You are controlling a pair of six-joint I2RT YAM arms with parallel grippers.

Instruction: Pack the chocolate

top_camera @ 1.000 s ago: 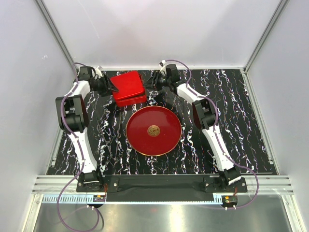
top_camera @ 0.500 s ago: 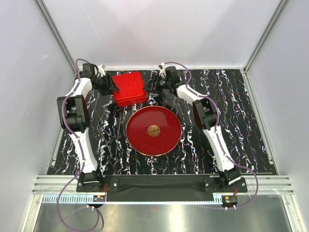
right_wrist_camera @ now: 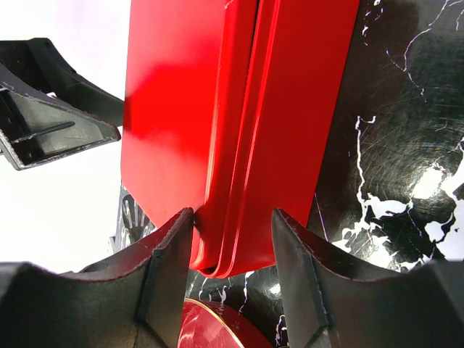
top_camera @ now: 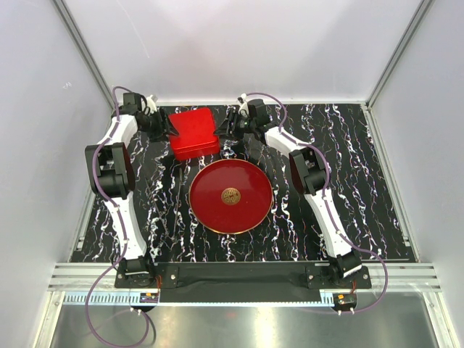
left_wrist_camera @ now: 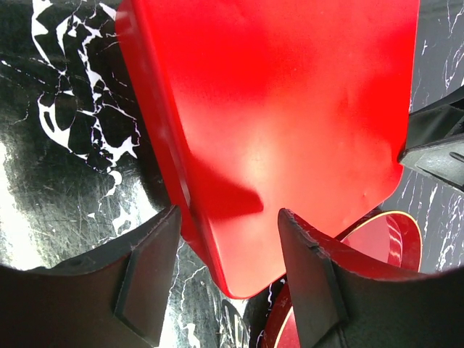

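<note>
No chocolate shows in any view. A closed red box (top_camera: 194, 133) lies at the back of the table, its lid on. My left gripper (top_camera: 167, 132) is at its left edge and my right gripper (top_camera: 227, 129) at its right edge. In the left wrist view the box (left_wrist_camera: 275, 109) fills the frame and the left gripper (left_wrist_camera: 228, 214) straddles its near corner, open with a gap at each side. The right wrist view has the right gripper (right_wrist_camera: 232, 214) open around the box's (right_wrist_camera: 290, 109) stacked lid and base rim, with one finger (right_wrist_camera: 174, 254) touching it.
A round red plate (top_camera: 250, 206) with a gold emblem (top_camera: 231, 196) lies bare just in front of the box; its rim also shows in the wrist views (left_wrist_camera: 384, 239) (right_wrist_camera: 210, 326). The tabletop (top_camera: 341, 181) is black marble-patterned, with white walls close around it.
Both grippers' jaws have widened a little at the box's two edges. The left wrist has risen slightly and the right has shifted a little. The box and plate stay where they were.
</note>
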